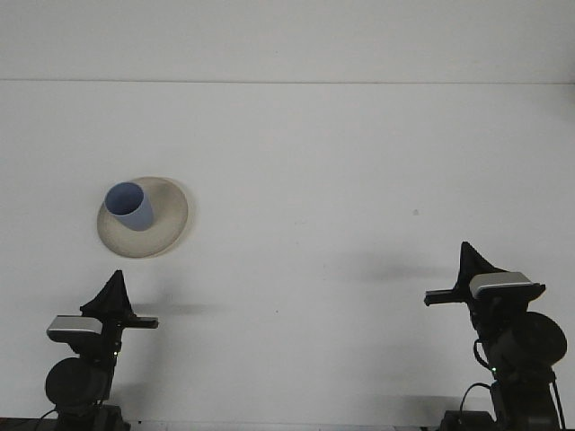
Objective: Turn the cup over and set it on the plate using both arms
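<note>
Blue plastic cup (128, 206) stands mouth-up on the round beige ceramic plate (166, 220), toward the plate's left side and leaning slightly left as seen from the front camera. You will find the plate on the left half of the plain white table (341, 180), well ahead of both arms. Your left gripper (114, 292) sits low at the near left edge, just short of the plate and apart from it (nothing lies between its tip and the rim but bare tabletop). Your right gripper (469, 259) sits at the near right edge, well apart from cup and plate. Each gripper presents a dark pointed outline from behind; I cannot tell from this view how either set of jaws stands. Neither gripper touches the cup. A small dark speck (415, 213) marks the table on the right.
</note>
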